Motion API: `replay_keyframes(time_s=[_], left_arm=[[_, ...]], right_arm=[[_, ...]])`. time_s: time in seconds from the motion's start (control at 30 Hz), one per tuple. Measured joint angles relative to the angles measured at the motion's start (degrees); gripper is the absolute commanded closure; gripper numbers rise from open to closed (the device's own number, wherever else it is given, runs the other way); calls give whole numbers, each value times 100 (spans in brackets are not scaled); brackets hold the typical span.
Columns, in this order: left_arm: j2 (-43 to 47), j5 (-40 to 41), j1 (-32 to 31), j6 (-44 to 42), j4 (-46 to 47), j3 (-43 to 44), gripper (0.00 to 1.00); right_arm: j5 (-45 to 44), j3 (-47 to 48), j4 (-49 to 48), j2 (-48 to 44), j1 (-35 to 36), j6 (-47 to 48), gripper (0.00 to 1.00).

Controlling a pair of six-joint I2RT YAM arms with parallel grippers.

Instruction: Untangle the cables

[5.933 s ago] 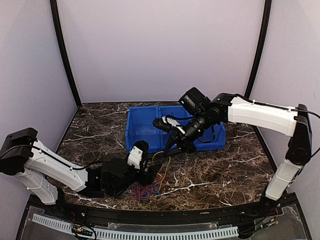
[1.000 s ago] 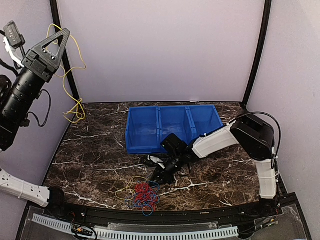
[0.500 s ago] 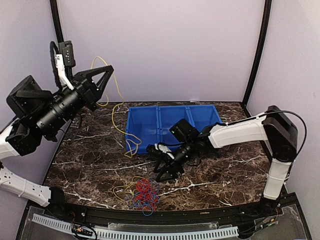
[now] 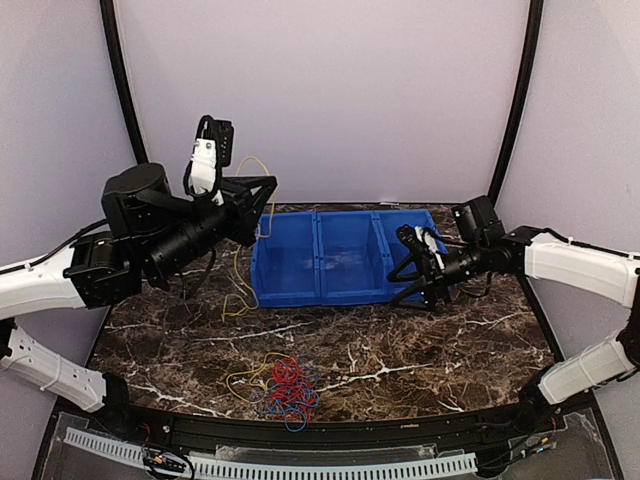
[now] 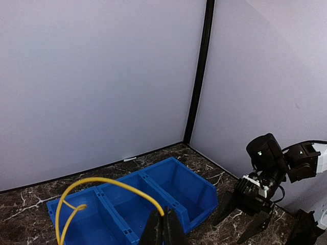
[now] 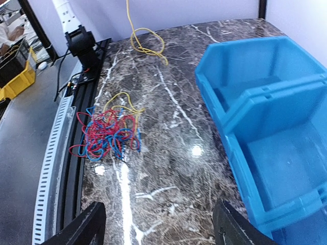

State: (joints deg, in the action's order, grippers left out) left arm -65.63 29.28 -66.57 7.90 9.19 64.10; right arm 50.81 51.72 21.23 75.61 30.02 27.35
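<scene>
The cables [image 4: 285, 385] lie as a red, blue and yellow bundle near the table's front edge; the right wrist view shows that bundle [image 6: 104, 135] too. One yellow cable [image 4: 238, 270] is pulled free. It hangs from my left gripper [image 4: 266, 192], which is raised over the left end of the blue bin [image 4: 340, 290]. In the left wrist view the left gripper [image 5: 163, 227] is shut on this yellow cable [image 5: 102, 182]. My right gripper [image 4: 412, 283] stands open and empty by the bin's right front corner, apart from the bundle. Its fingers [image 6: 84, 229] are spread wide.
The blue bin [image 6: 271, 117] has three compartments and sits mid-table toward the back. The yellow cable's lower end [image 6: 145, 43] hangs in the air by the bin's left end. A black rail with a white slotted strip [image 4: 270, 462] runs along the front edge. Walls enclose three sides.
My left arm swung down and right, carrying the yellow cable from high at the left wall to over the bin. My right gripper opened and drew back from the bundle to the bin's right front.
</scene>
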Motion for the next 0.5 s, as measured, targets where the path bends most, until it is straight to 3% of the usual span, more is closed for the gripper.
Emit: replay_keyframes(time_s=[0.2, 0.5], left_arm=[[-310, -155, 177, 57, -122, 203, 100], [-494, -551, 179, 17, -136, 1128, 100]], right_arm=[[-94, -162, -70, -240, -472, -4, 35], [-92, 831, -28, 409, 101, 107, 32]])
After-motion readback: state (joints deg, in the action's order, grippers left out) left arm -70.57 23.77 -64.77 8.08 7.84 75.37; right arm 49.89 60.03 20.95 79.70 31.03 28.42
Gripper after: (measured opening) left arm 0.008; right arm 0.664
